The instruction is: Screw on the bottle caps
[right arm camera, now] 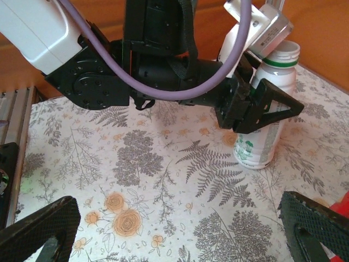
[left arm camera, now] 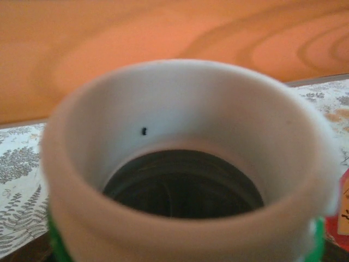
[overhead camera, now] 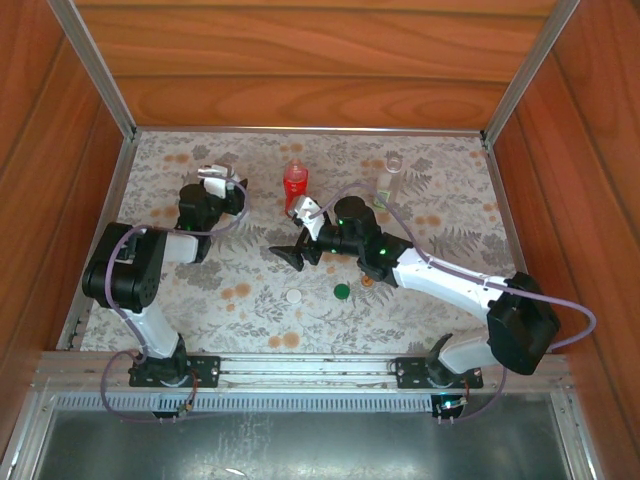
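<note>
My left gripper (overhead camera: pixel 216 183) is shut on the white bottle with the white-green label (overhead camera: pixel 212 172), which stands upright at the back left. In the right wrist view a black finger (right arm camera: pixel 262 109) presses that bottle (right arm camera: pixel 256 147). The left wrist view looks down into its uncapped white neck (left arm camera: pixel 185 109). The red bottle (overhead camera: pixel 295 182) stands mid-back, uncapped. A clear bottle (overhead camera: pixel 392 172) stands at the back right. My right gripper (overhead camera: pixel 290 236) hangs open over bare cloth (right arm camera: pixel 177 218). White cap (overhead camera: pixel 293 296), green cap (overhead camera: pixel 342 291) and orange cap (overhead camera: pixel 368 282) lie near the right forearm.
Wooden walls enclose the patterned cloth (overhead camera: pixel 440 300) on three sides, with aluminium posts at the back corners. The right arm's forearm (overhead camera: pixel 440 280) stretches across the cloth from the near right. The red bottle's edge (left arm camera: pixel 343 213) shows just right of the held bottle.
</note>
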Available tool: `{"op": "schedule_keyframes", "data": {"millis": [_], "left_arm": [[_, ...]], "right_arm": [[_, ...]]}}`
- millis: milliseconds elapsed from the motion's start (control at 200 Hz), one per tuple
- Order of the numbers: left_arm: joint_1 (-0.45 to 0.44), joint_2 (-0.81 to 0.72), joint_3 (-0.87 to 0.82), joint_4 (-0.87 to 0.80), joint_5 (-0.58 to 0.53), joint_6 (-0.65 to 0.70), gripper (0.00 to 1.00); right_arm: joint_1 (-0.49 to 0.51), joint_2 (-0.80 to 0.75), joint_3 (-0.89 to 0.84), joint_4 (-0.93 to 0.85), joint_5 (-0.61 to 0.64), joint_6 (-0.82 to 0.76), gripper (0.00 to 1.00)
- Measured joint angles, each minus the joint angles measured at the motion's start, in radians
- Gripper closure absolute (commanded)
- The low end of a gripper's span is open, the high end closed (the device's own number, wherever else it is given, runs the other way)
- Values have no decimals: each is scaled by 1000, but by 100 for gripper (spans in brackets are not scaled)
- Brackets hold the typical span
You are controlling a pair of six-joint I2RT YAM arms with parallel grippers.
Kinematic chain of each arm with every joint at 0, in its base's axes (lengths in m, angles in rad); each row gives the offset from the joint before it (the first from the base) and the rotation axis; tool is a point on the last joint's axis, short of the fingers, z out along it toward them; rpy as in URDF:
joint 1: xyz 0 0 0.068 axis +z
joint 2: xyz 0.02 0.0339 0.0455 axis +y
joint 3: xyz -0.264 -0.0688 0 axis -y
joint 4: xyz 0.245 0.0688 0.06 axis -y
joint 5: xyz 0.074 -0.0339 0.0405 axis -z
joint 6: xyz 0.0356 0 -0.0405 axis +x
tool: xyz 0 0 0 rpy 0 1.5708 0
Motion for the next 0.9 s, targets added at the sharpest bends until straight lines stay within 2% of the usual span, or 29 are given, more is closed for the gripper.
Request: {"op": "schedule_keyframes", "data": {"millis": [80,225,445,620,785,899], "left_arm": [[0,0,-2,3,12,3,43],[0,-14,-20,10,29,16,48],[0,-120,-113,10,70,37,49],[-2,-268,-224,9,167,50,49],[-39,-409,-304,-21,226,68,49],[-114,-466,-323,-66,253,104,49]], "right_arm": [[0,0,0,1,19,9,0],[0,0,-5,8,74,40,0],[0,-26,-68,29,183,84,0],[-1,-76,-108,-5,278,121,0],[-17,-132,-143,-72,345,203,0],[-37,-172,-185,-116,381,253,0]]}}
